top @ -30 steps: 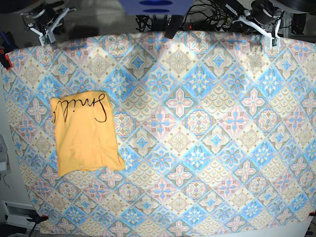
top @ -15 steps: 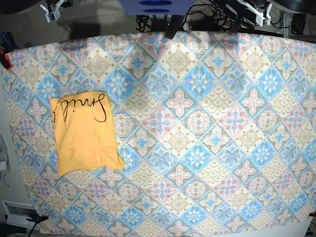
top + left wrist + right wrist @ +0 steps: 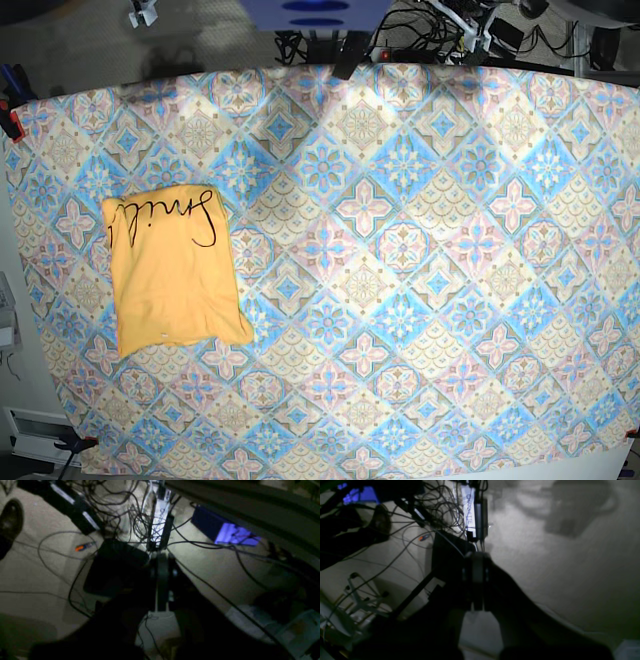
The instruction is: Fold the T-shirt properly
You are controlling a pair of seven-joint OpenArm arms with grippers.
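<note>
lying folded in a neat rectangle on the tile-patterned counter's left side, the yellow-orange cotton t-shirt could loosen if nudged, though both jaws are closed, empty and well away.

You are looking at one folded yellow-orange T-shirt lying on one patterned tablecloth, with two pincers, left pincer and right pincer, hanging off the table.

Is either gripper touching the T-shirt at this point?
Apart. The base view shows the folded T-shirt lying alone on the tablecloth, with the right gripper and left gripper shut beyond the table's far edge.
</note>
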